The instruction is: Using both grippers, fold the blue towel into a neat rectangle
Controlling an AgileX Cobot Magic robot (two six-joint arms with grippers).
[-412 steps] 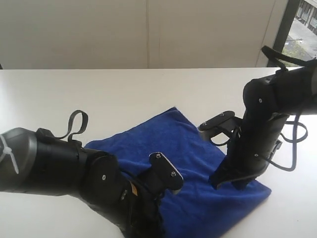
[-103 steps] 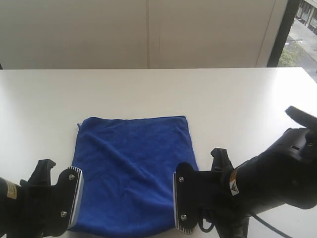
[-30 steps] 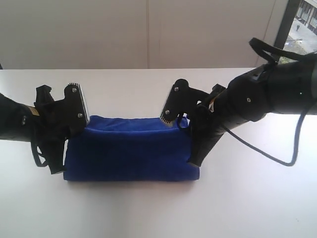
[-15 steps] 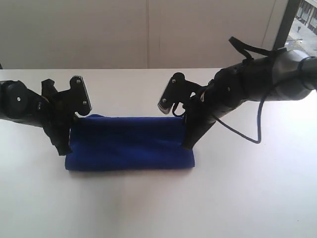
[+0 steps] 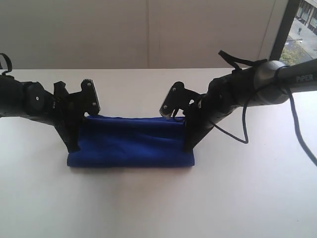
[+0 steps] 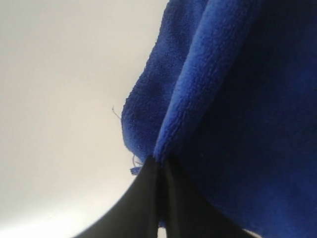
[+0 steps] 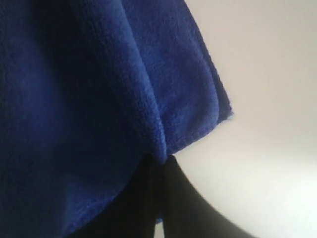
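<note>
Fleecy deep-blue microfibre towel (image 5: pixel 131 141), folded into a long, thick band, lies on the counter (image 5: pixel 148 208). At its ends, left hand (image 6: pixel 158 161) and right hand (image 7: pixel 159 158) each pinch a fold tight. Counter smooth, white; pale panelled wall behind the towel.

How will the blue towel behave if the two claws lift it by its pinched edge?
The blue towel is probably floppy: it bends in soft rolls between the left claw and right claw, so the middle would likely sag. It looks light and fluffy, so it should not slip easily from shut claws.
</note>
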